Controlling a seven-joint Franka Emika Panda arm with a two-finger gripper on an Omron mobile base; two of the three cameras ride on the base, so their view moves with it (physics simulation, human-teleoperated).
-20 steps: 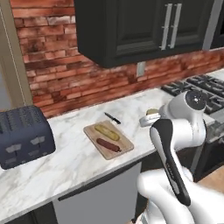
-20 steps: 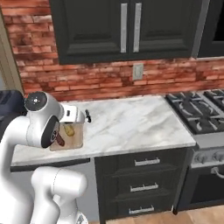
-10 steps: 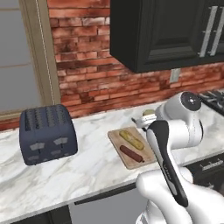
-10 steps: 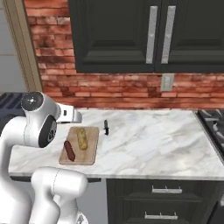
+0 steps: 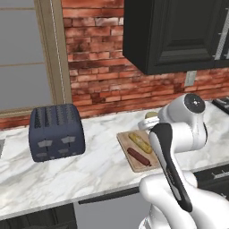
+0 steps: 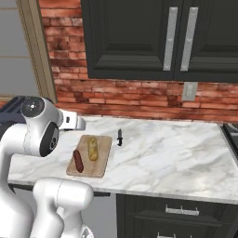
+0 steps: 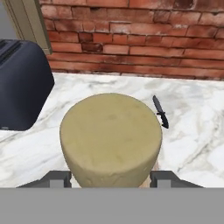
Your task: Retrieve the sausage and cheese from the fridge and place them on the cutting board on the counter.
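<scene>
End effector (image 7: 111, 177) is clamped on the cheese (image 7: 111, 139), which sits between its two fingertips (image 7: 56, 177), above the bench (image 7: 192, 113), knife (image 7: 160, 111) at two o'clock.

The cutting board (image 6: 93, 160) lay on the counter (image 6: 167, 158), near its front edge. On the board the sausage (image 6: 78, 161) lay just left of a bread-like stick (image 6: 93, 148). A knife (image 6: 119, 136) lay on the counter just behind the board's right corner. A toaster (image 5: 56, 131) stood well to the board's left. The cheese (image 7: 111, 138) sat between the gripper's (image 7: 111, 178) fingers, above the counter.
</scene>
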